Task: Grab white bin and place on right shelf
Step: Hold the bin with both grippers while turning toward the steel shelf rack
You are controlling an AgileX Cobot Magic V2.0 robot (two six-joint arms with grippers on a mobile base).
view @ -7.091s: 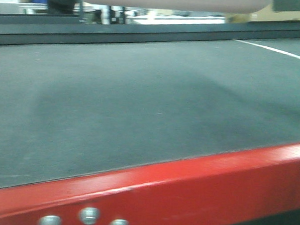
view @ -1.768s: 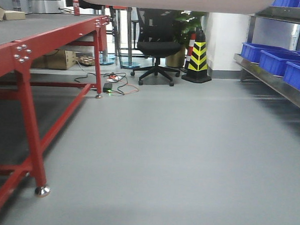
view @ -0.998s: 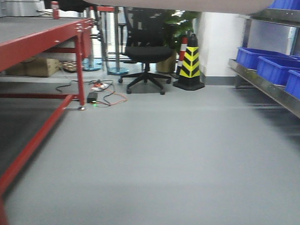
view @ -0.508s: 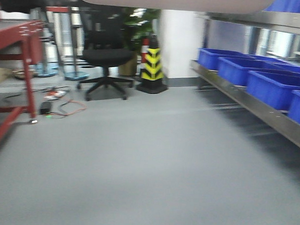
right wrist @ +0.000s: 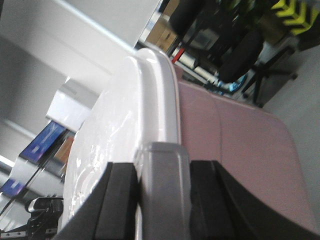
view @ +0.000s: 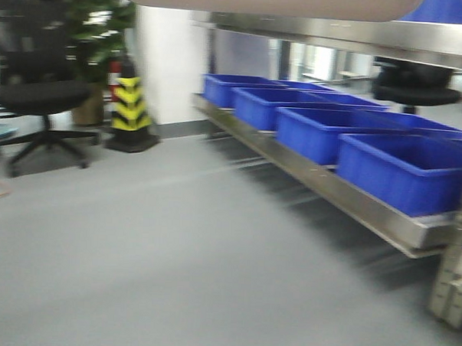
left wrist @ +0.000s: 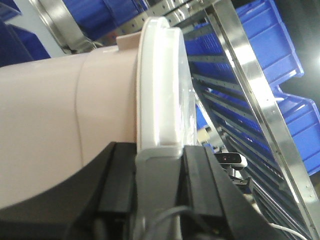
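Presently, transport phase. The left gripper and right gripper each clamp a grey clasp at one end of the bin, with black fingers pressed to either side of it. The lid lies just beyond the fingertips. The bin spans the gap between the two grippers, clear of the floor; in the front view its underside fills the top edge.

The shelf stands ahead and to the right of the grippers. Its lower level, below gripper height, carries a row of blue bins and so appears unavailable. Whether the level above the upper beam is free cannot be seen.

Judged step: bring the bin square to the shelf. Both clamps should stay firm and both arms level and in step, lest the bin twist on its clasps. The underside should clear the beam before advancing. Release only once the shelf bears the weight.
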